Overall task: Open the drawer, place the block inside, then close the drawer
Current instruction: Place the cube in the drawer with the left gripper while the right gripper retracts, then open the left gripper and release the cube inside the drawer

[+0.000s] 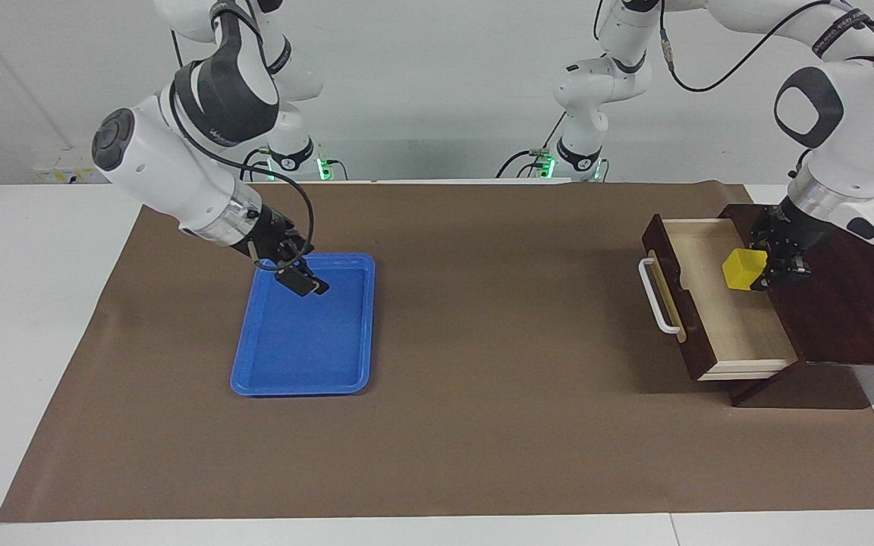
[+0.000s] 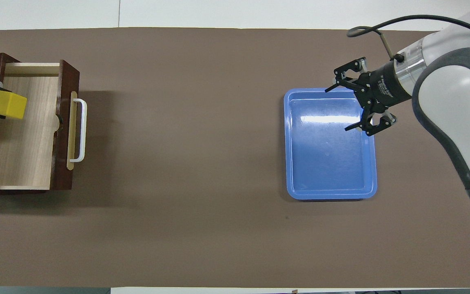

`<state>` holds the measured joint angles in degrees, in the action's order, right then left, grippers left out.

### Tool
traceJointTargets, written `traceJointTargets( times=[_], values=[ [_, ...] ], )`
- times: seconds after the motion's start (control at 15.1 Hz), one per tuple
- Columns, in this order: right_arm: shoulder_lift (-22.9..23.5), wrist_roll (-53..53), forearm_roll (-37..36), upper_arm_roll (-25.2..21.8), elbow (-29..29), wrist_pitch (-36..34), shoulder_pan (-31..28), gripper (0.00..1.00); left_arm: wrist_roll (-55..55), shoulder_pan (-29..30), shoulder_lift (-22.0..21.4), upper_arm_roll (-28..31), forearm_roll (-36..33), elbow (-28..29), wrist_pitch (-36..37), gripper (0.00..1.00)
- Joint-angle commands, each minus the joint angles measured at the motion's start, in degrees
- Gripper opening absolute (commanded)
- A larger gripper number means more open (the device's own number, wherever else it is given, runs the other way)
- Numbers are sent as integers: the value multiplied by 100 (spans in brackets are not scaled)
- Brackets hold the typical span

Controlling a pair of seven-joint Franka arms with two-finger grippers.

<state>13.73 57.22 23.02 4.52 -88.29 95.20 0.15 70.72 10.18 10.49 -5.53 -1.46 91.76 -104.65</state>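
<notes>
The drawer (image 1: 740, 334) is pulled out of its dark brown box (image 1: 854, 303) at the left arm's end of the table, its pale wood inside showing and its white bar handle (image 1: 657, 297) facing the table's middle. My left gripper (image 1: 762, 267) is shut on the yellow block (image 1: 743, 270) and holds it in the air over the drawer's inside, close to the box. In the overhead view the block (image 2: 6, 106) hangs over the open drawer (image 2: 23, 155). My right gripper (image 1: 302, 282) is open and empty, over the blue tray's edge.
A blue plastic tray (image 1: 255, 364) lies toward the right arm's end of the table; it also shows in the overhead view (image 2: 329, 194). A brown mat (image 1: 482, 341) covers the table.
</notes>
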Motion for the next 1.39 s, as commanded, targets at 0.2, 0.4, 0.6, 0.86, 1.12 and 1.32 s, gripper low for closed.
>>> traceJointTargets(
  times=[0.2, 0.4, 0.6, 0.86, 1.12, 1.32],
  values=[
    [-405, -3555, -1404, 67, -13, -633, -366, 100, 169, 81, -3, -54, -21, 825, -644, 0],
    [-817, -5120, -1923, 67, -109, -827, -542, 100, 801, 37, -64, -62, -12, 1124, -855, 0],
    [-1345, -5669, -2345, 49, -294, -1152, -472, 100, 1408, -68, -126, -71, -12, 1221, -785, 0],
    [-1706, -6107, -2512, 58, -609, -1338, -454, 100, 1629, -235, -179, -71, -12, 1335, -776, 0],
    [-1839, -6170, -2539, 58, -997, -881, -481, 100, 1585, -227, -214, -71, -21, 1441, -846, 0],
    [-1804, -6144, -2539, 67, -910, -889, -525, 100, 1646, -218, -214, -62, -21, 1406, -846, 99]
  ],
)
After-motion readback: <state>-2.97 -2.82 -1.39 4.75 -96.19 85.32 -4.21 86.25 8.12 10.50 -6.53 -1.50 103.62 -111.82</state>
